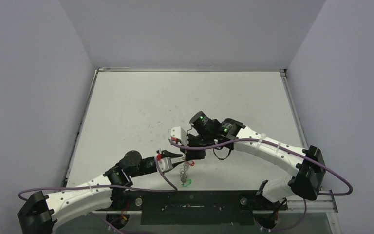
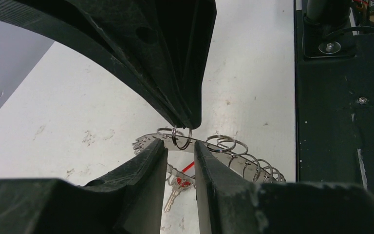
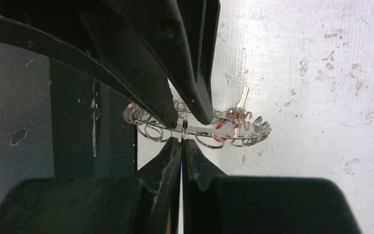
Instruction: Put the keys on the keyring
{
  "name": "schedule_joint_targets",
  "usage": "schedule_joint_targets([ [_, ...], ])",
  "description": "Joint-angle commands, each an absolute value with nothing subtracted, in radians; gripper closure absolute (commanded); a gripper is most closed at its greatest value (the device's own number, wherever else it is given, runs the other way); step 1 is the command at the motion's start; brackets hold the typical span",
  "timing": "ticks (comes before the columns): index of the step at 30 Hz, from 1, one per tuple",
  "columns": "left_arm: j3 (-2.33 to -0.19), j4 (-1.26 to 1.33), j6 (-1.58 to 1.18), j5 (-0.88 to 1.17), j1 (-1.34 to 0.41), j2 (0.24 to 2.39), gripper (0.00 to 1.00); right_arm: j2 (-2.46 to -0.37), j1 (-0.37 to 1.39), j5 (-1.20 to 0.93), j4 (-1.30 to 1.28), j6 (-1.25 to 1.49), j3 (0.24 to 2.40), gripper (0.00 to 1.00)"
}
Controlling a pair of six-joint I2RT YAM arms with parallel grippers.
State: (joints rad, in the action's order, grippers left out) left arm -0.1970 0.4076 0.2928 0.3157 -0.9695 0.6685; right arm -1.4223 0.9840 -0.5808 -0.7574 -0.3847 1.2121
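Note:
The keyring [image 1: 185, 169] hangs off the table between both grippers, near the front edge. My right gripper [image 3: 182, 142] is shut on one small wire loop of the keyring [image 3: 209, 131]. My left gripper [image 2: 181, 148] is open by a narrow gap, its fingertips on either side of that loop, against the ring's flat band [image 2: 222, 153]. The red-tagged key [image 2: 174, 195] hangs on the ring; its tag [image 3: 224, 127] also shows in the right wrist view. The green tag [image 1: 186, 183] hangs at the ring's lower end; its key is too small to make out.
The white table [image 1: 175, 97] is walled on three sides. A black base plate [image 1: 190, 202] runs along the near edge just below the keyring. It also shows in the left wrist view [image 2: 341, 122].

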Motion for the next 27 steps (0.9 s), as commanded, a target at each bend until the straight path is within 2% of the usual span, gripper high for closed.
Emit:
schedule_joint_targets([
  [1,-0.254,0.509,0.291,0.360,-0.971,0.710,0.75,-1.423,0.996,-0.611,-0.727,-0.393,1.261,1.00],
  [3,-0.259,0.508,0.291,0.359,-0.972,0.721,0.76,-1.422,0.997,-0.612,-0.727,-0.393,1.261,1.00],
  [7,-0.261,0.515,0.289,0.351,-0.971,0.730,0.87,-1.425,1.001,-0.614,-0.727,-0.393,1.262,1.00],
  [13,-0.261,0.527,0.282,0.345,-0.971,0.735,0.89,-1.440,1.004,-0.614,-0.737,-0.396,1.270,1.00],
  [16,-0.261,0.533,0.281,0.348,-0.971,0.740,0.89,-1.445,1.005,-0.617,-0.737,-0.398,1.272,1.00],
  [20,-0.262,0.537,0.279,0.340,-0.971,0.749,0.79,-1.452,1.005,-0.616,-0.746,-0.403,1.277,1.00],
  [23,-0.265,0.540,0.281,0.337,-0.972,0.754,0.78,-1.456,1.007,-0.616,-0.750,-0.406,1.277,1.00],
  [24,-0.265,0.541,0.282,0.339,-0.971,0.756,0.81,-1.456,1.007,-0.616,-0.750,-0.407,1.279,1.00],
  [27,-0.271,0.536,0.283,0.350,-0.971,0.770,0.97,-1.457,1.007,-0.615,-0.747,-0.407,1.279,1.00],
])
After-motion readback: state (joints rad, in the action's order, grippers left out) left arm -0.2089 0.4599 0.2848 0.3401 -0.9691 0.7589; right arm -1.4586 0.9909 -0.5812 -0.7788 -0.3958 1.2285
